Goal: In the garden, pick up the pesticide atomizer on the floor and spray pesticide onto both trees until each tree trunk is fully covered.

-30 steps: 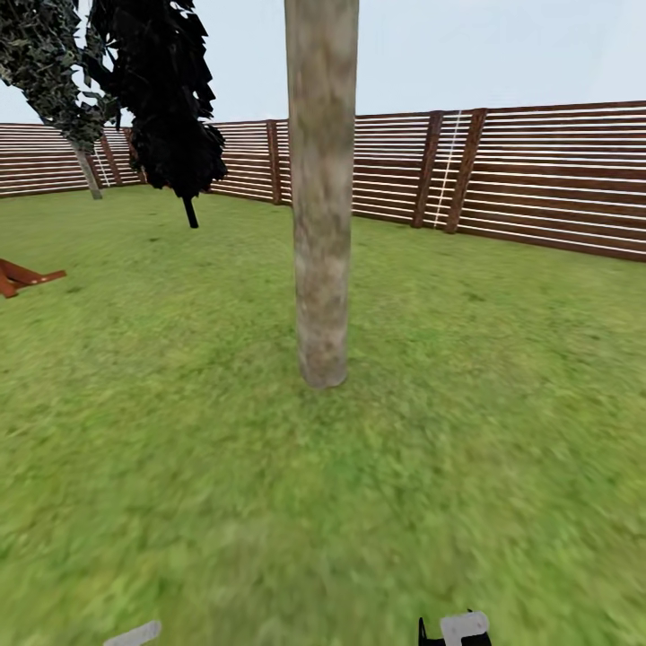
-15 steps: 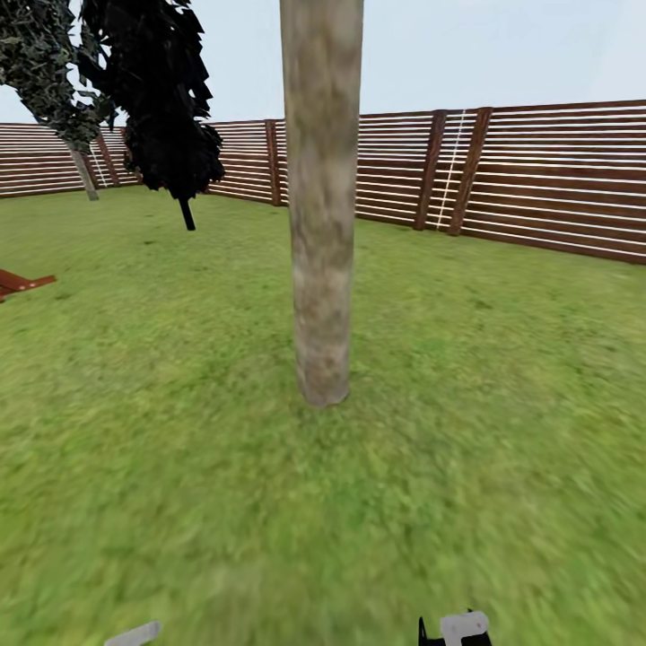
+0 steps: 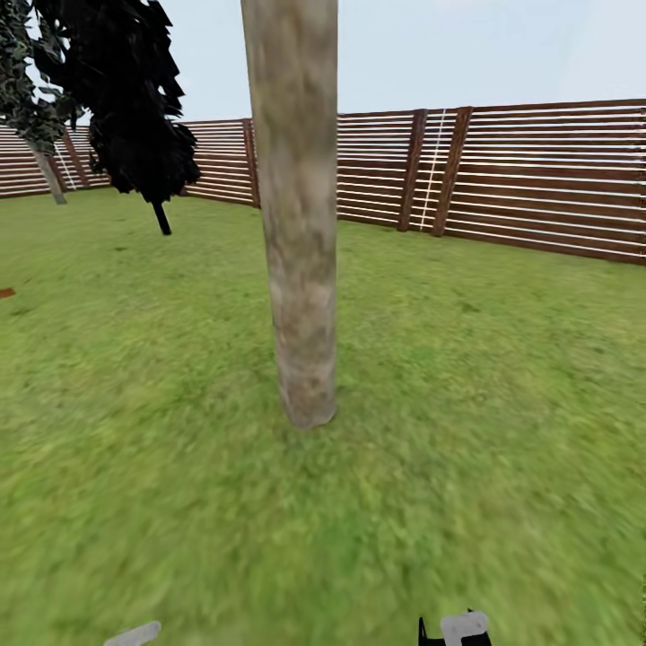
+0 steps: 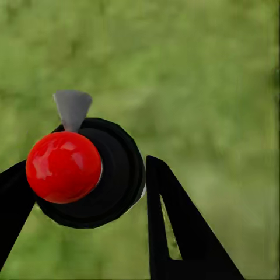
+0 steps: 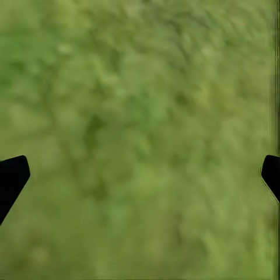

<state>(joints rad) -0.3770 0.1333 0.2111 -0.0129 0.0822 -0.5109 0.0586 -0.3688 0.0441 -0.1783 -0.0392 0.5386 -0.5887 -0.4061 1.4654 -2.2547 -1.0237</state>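
Atomizer sat clamped in the left gripper: that's the left wrist view, covered below.

Head view: thick mottled grey-brown tree trunk stood on the grass lawn, leaning slightly, base planted in the turf. Brown slat fence ran behind the trunk, well apart from it. Dark slim tree stood behind the trunk toward the robot's left, near the fence; another leafy tree with a thin pale stem farther left of that. Small red-brown scrap lay on the grass far left of the trunk, cut by the frame edge; couldn't tell what it was. Two pale grey bits of the robot poked in at the near edge, well short of the trunk's base.

Left wrist view: black round atomizer body with a glossy red ball top and a grey cone nozzle beside the ball. Both black fingers pressed against the body's sides, pinching it. Blurred grass behind; trunk out of frame.

Right wrist view: right gripper spread wide, fingertips at opposite frame edges, nothing between them. Blurred grass beyond.
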